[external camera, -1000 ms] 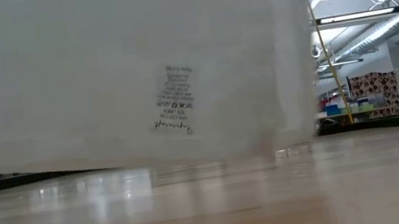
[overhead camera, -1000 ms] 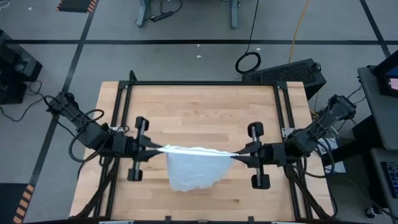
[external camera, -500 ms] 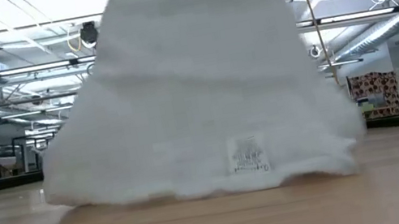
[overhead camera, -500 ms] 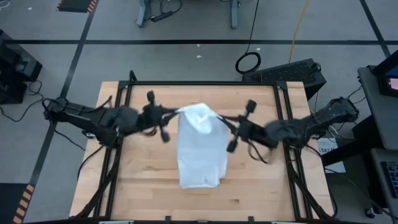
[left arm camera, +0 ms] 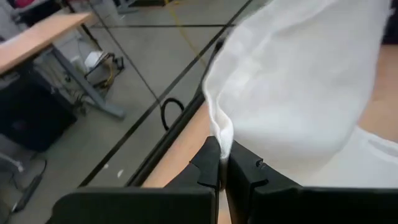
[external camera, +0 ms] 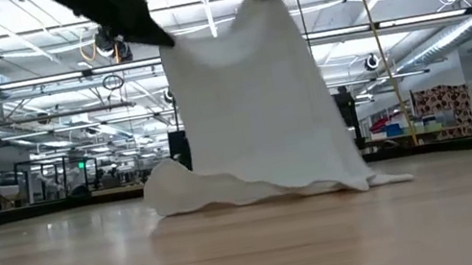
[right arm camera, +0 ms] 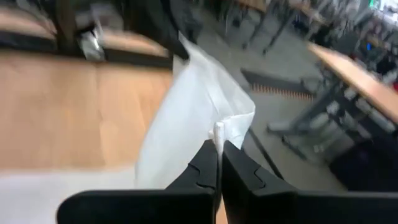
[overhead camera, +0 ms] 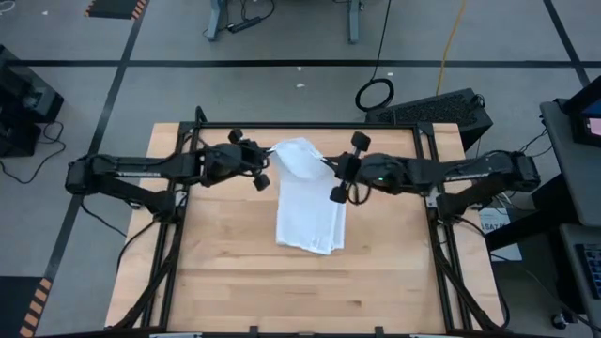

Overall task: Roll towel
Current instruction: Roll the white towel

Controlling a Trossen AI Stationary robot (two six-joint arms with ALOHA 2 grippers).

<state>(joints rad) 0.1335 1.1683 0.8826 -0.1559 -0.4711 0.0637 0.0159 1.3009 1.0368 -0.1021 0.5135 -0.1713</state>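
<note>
Left gripper (overhead camera: 267,156) clenched on one top corner of the towel (overhead camera: 311,207); its wrist view shows cloth pinched between the two dark fingers (left arm camera: 207,163). Right gripper (overhead camera: 326,164) clenched on the other top corner, likewise seen in its wrist view (right arm camera: 218,158). The two grippers are near each other, over the far half of the table, both raised off the surface.

Between them the towel's top edge is bunched. Below the grippers the cloth hangs down, and its lower part lies on the wooden tabletop (overhead camera: 225,272) towards the near side. Long axis runs far-to-near across the table, held end far, free end near. In the low view the hem (external camera: 266,191) rests rumpled on the wood.

Tabletop is pale butcher-block in a black frame (overhead camera: 300,125). Beyond the grippers: grey floor with black tape lines, a coiled cable (overhead camera: 375,94), a dark case (overhead camera: 437,108). Low view shows a workshop hall with ceiling lights.

Hard to make out: the right wrist picture is smeared; gripper bodies in the low view are cut off at the top edge.
</note>
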